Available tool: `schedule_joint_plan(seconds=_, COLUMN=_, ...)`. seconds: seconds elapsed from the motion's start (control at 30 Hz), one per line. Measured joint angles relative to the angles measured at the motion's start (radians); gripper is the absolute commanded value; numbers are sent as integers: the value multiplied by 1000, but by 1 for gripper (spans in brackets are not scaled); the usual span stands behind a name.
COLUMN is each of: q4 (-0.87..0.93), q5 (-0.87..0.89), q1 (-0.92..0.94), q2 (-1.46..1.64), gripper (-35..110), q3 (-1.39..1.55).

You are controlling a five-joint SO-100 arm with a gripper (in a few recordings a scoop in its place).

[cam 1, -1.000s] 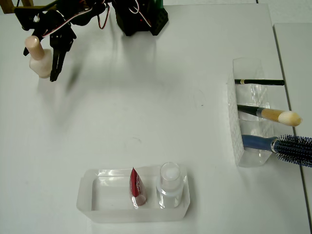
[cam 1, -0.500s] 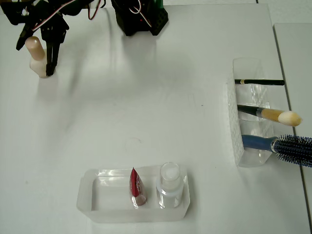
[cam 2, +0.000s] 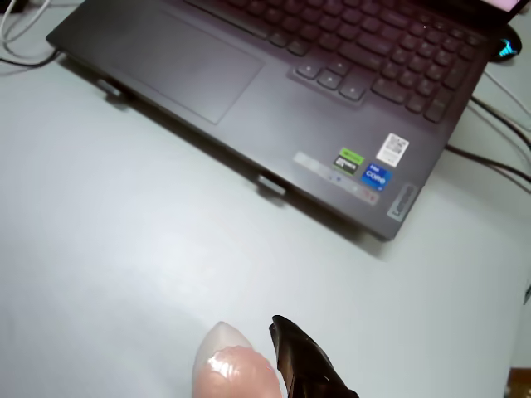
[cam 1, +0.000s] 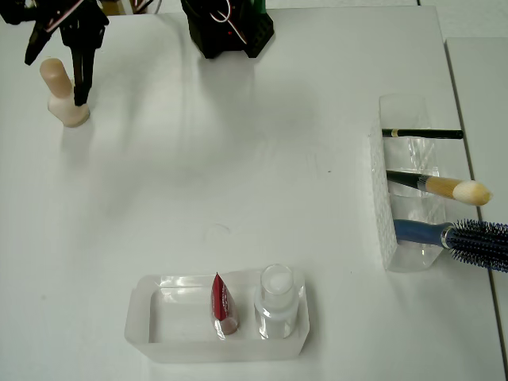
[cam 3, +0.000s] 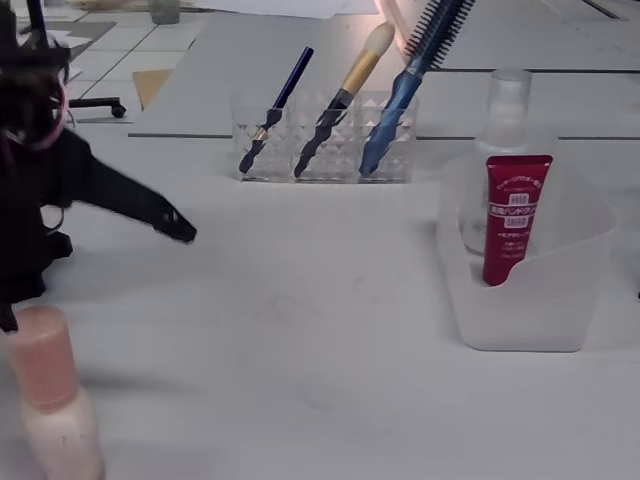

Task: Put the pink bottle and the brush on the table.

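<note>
The pink bottle (cam 1: 65,99) stands upright on the white table (cam 1: 238,159) at the far left corner in the overhead view. My black gripper (cam 1: 55,79) hangs open over it, one finger on each side of the cap, gripping nothing. In the wrist view the peach cap (cam 2: 236,373) sits just left of one dark finger (cam 2: 307,369). The fixed view has the bottle (cam 3: 50,400) at the bottom left, with a finger (cam 3: 150,210) reaching out behind it. The brush (cam 1: 444,187) leans in the clear holder (cam 1: 397,198) at the right, cream tip outward.
The holder also carries a thin black pencil (cam 1: 421,133) and a blue hairbrush (cam 1: 468,238). A clear tub (cam 1: 216,317) near the front edge holds a red tube (cam 1: 221,305) and a clear bottle (cam 1: 276,302). A laptop (cam 2: 274,83) lies beyond the bottle.
The gripper has drawn back toward the top left edge of the overhead view and risen, still open. The bottle still stands upright in the same spot.
</note>
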Motion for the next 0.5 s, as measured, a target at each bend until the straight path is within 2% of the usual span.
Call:
schedule_joint_plan(seconds=0.17, q4=190, q5=0, q1=0, q2=0, gripper=71, q3=-115)
schedule_joint_plan(seconds=0.33, q4=287, q5=-2, q1=-49, q2=21, gripper=66, q3=-189)
schedule_joint_plan(seconds=0.5, q4=307, q5=6, q1=-137, q2=21, gripper=63, q3=-212)
